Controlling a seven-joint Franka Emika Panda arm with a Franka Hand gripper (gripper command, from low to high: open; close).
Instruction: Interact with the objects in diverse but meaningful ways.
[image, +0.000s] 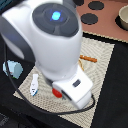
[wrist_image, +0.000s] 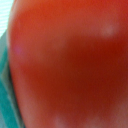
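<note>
The red tomato (wrist_image: 70, 65) fills almost the whole wrist view, very close to the camera. In the exterior view only a small red part of the tomato (image: 56, 93) shows under the white wrist, held above the beige woven mat (image: 102, 65). My gripper's white body (image: 76, 86) hangs right over it, and its fingers are hidden beneath the arm. Part of a finger shows at the wrist view's left edge. A white-and-blue milk carton (image: 34, 84) lies on the mat towards the exterior view's left of the tomato.
A light blue object (image: 12, 68) sits off the mat at the exterior view's left. A thin orange item (image: 89, 59) lies on the mat behind the arm. A pink toy stove (image: 92, 12) with dark burners and a beige bowl (image: 123, 19) stand at the back.
</note>
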